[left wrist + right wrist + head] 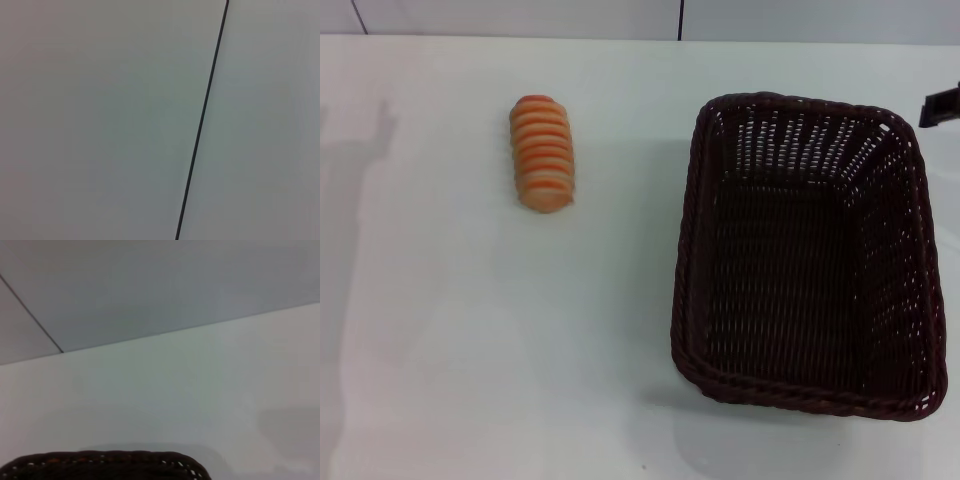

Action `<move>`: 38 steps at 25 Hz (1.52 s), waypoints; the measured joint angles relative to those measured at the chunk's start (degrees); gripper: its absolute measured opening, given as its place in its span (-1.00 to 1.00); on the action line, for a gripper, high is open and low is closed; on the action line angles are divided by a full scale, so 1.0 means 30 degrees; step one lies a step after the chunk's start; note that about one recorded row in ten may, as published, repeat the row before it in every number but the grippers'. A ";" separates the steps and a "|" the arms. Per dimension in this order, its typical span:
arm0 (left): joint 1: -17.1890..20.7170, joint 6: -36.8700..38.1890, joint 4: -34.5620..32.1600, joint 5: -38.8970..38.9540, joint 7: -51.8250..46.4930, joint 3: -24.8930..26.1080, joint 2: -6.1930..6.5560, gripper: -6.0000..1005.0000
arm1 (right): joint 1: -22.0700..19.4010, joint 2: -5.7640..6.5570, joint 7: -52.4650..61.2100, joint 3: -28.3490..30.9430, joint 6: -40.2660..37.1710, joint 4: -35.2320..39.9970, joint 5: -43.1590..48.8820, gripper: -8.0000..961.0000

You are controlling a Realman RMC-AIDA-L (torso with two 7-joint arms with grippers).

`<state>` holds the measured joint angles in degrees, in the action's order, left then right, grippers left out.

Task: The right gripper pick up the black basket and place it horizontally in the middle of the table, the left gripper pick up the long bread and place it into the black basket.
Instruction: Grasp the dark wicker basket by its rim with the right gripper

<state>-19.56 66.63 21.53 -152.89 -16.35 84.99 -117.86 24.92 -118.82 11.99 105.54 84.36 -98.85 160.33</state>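
Observation:
The black basket [808, 255] stands on the right side of the white table [470, 330], empty, with its long side running front to back. Its braided rim also shows in the right wrist view [105, 465]. The long bread [543, 152], striped orange and cream, lies on the table at the far left, well apart from the basket. A small black part of the right gripper [940, 105] shows at the right edge, just beyond the basket's far right corner and not touching it. The left gripper is out of view.
A pale wall with a dark vertical seam [680, 20] runs behind the table's far edge. The left wrist view shows only this wall and a dark seam [202, 120]. A faint shadow [360, 170] lies on the table's left side.

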 joint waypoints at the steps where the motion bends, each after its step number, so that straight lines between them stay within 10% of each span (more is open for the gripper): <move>1: 0.0016 0.0007 0.0001 0.0000 0.0001 0.0001 0.0001 0.69 | -0.0013 0.0005 -0.0010 0.0001 0.0015 0.0069 0.0065 0.35; 38: 0.0142 0.0175 0.0063 -0.0030 0.0001 -0.0113 0.0000 0.69 | -0.0277 -0.0120 0.0121 -0.1794 -0.1499 0.3017 -0.1006 0.34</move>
<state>-19.14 67.15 21.72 -152.98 -16.35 84.65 -117.86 24.09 -119.18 12.36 100.15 79.86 -89.80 157.31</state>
